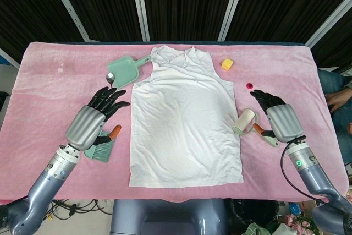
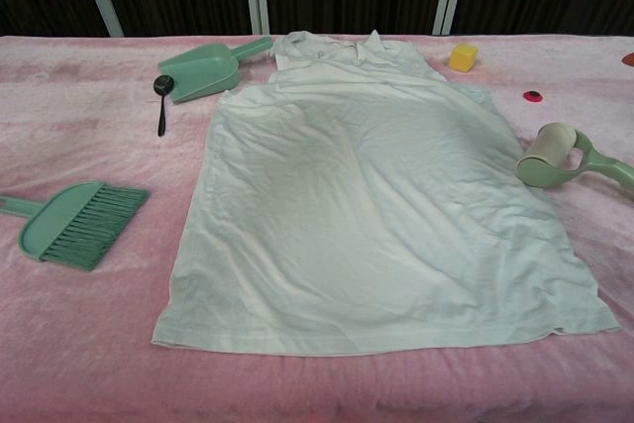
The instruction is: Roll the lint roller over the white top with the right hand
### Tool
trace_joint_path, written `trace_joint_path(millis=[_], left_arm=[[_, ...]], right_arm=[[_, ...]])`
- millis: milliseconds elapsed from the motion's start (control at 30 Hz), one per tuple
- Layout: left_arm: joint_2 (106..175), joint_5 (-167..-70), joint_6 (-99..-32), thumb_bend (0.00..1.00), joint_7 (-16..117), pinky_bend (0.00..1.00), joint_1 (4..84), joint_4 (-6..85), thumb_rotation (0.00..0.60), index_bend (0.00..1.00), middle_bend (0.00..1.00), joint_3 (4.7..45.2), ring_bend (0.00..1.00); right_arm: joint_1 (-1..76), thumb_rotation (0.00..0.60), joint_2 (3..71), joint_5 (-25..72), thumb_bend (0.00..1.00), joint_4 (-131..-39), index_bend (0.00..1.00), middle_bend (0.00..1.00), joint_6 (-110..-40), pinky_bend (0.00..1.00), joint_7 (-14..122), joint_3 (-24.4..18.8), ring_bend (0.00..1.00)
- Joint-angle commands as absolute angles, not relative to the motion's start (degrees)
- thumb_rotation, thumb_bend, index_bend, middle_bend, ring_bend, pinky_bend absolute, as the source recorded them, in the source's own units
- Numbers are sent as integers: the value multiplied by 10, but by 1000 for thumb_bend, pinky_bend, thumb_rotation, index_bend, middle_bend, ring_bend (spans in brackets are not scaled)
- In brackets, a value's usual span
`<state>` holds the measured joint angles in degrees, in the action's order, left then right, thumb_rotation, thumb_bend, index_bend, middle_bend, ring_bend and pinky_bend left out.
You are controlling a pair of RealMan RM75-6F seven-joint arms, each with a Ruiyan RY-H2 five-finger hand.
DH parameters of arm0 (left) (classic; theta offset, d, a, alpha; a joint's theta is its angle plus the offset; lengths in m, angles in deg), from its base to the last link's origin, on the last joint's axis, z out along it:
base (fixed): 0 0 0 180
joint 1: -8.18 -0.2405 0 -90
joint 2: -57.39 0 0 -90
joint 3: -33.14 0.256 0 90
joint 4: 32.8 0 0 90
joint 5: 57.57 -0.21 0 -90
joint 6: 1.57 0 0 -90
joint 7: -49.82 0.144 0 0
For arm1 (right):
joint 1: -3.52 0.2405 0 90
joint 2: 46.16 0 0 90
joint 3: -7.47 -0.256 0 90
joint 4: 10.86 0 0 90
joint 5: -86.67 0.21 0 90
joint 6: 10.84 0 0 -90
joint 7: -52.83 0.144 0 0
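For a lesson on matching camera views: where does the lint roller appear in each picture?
Head view: lint roller at right, by the white top's edge, next to the right hand.
Chest view: lint roller at the far right edge, beside the top.
Shared landmark: yellow block.

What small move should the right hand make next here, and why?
Probably lower the right hand and close its fingers around the lint roller handle. The roller lies on the pink table cover just off the white top's edge, and the hand sits over the handle without visibly gripping it, so a grasp likely has to come before any rolling.
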<state>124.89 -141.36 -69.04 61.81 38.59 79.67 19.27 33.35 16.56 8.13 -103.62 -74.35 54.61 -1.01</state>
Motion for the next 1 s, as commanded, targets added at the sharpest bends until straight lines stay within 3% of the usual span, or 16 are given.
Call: trace_joint_path(millis=[33, 433, 1000], left_arm=[[1252, -1415, -694, 425, 626, 21, 386, 797, 600, 203, 71, 198, 0], [1248, -1412, -701, 425, 615, 26, 393, 793, 600, 203, 74, 193, 0], [1235, -1444, -706, 425, 573, 39, 387, 759, 600, 204, 76, 219, 0]], right_arm=[[332, 600, 167, 81, 185, -1038, 119, 97, -744, 234, 550, -10, 158], [328, 600, 182, 101, 185, -1050, 104, 98, -744, 234, 553, -16, 160], [318, 600, 191, 100, 186, -1042, 97, 101, -753, 234, 550, -11, 164]])
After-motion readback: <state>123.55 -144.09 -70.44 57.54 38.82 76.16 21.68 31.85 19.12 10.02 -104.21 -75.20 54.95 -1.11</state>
